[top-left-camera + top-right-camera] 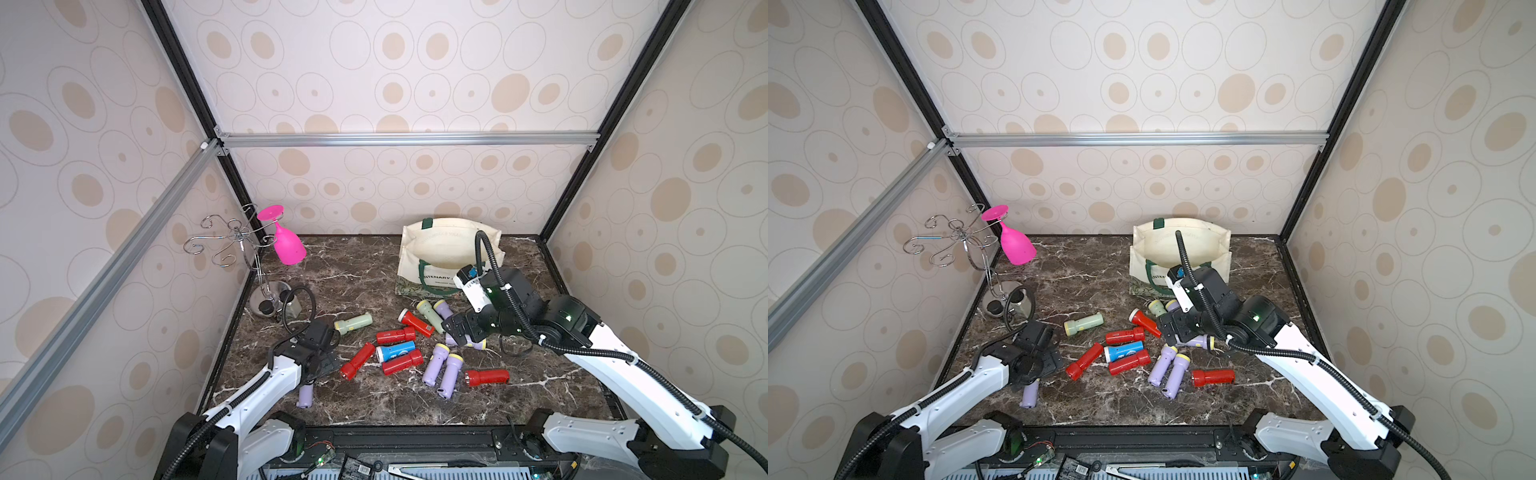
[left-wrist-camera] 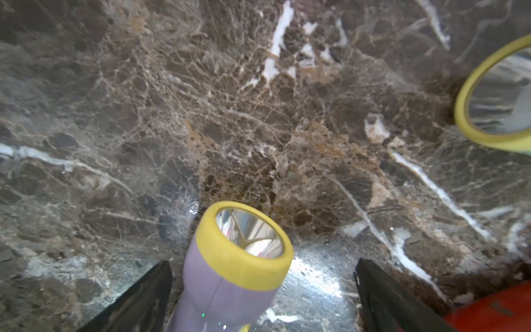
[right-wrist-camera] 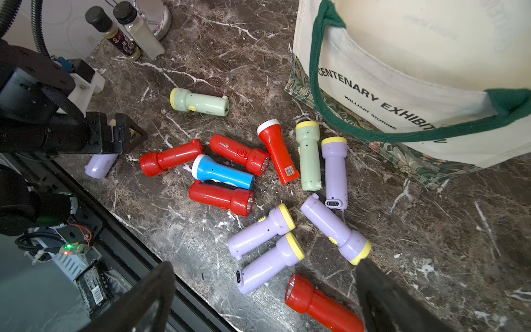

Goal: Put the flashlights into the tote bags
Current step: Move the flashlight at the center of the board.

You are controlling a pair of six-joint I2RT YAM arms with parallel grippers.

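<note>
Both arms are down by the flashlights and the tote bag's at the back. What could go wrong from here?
1. The left gripper has open jaws astride a lilac flashlight that sits nearer one jaw; closing may roll the round body out.
2. The right gripper hangs over two lilac flashlights lying side by side; it might catch both or scatter neighbours.
3. The tote bag has a green handle drooping down its front; a dropped flashlight could snag it.

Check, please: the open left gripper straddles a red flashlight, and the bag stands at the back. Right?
Not red: the flashlight that the open left gripper straddles is lilac with a yellow ring, as the left wrist view shows. The bag does stand at the back.
</note>
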